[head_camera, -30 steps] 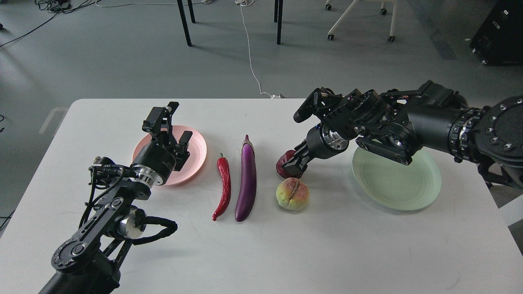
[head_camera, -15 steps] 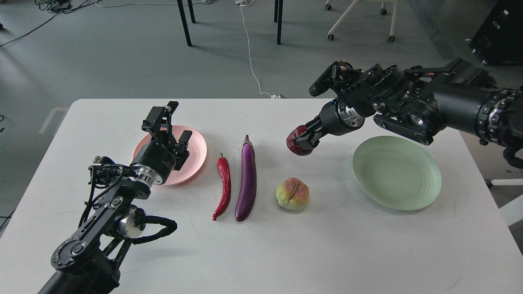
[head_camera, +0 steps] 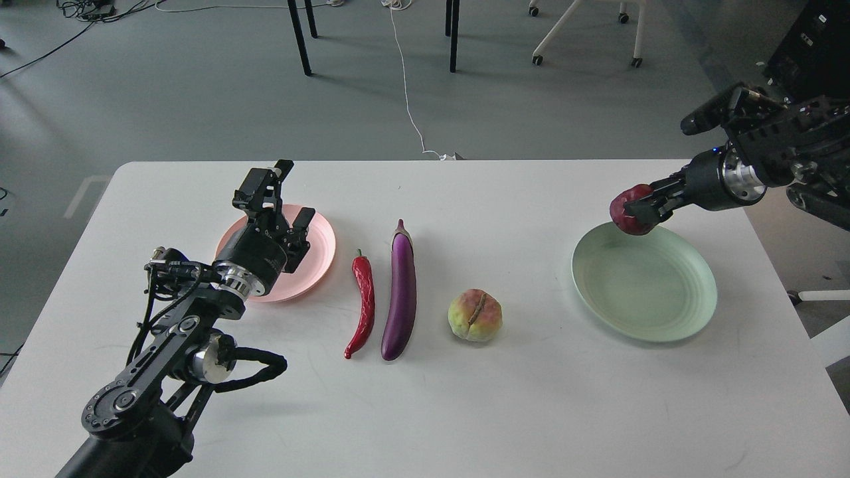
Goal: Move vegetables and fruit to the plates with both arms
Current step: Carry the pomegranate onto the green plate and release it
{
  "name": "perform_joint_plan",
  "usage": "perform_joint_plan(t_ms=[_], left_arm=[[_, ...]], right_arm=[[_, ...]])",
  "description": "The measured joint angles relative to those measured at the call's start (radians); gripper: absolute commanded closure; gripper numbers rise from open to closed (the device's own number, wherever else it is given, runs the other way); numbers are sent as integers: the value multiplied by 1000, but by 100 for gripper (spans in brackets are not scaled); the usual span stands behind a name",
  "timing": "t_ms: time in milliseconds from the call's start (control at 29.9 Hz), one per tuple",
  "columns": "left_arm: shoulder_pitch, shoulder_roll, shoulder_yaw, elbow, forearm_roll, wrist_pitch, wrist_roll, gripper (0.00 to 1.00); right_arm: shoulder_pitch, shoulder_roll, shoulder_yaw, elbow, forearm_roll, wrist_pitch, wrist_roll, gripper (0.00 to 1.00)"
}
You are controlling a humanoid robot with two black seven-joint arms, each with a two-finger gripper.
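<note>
My right gripper (head_camera: pixel 639 208) is shut on the dark-red pomegranate (head_camera: pixel 628 210) and holds it in the air over the far rim of the pale green plate (head_camera: pixel 644 282). My left gripper (head_camera: pixel 291 218) is open and empty above the pink plate (head_camera: pixel 317 252). The red chili pepper (head_camera: pixel 362 303) and the purple eggplant (head_camera: pixel 401 291) lie side by side in the middle of the white table (head_camera: pixel 425 398). The yellow-green peach (head_camera: pixel 475 315) sits to the right of the eggplant.
The table's far edge runs just behind both plates. Beyond it are black table legs (head_camera: pixel 300 36), a white cable (head_camera: pixel 408 93) on the floor and a white chair base (head_camera: pixel 584 33). A black box (head_camera: pixel 813 40) stands at the far right.
My right gripper has lifted the pomegranate off the table beside the peach and carried it right, to above the green plate's far rim. The left arm has barely moved.
</note>
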Motion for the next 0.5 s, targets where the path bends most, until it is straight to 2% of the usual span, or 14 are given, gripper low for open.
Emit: perform_joint_plan(t_ms=[100,234,501], left_arm=[[-5,0,1,0,0,-1,0,1],[-7,1,2,0,0,-1,0,1],[-8,8,2,0,0,-1,0,2]], right_arm=[[-31,-24,0,-1,-1,-6,0,59],[-63,-31,0,-7,-1,-23,0,48],[-90,-13,4,-39,-1,-42,0,6]])
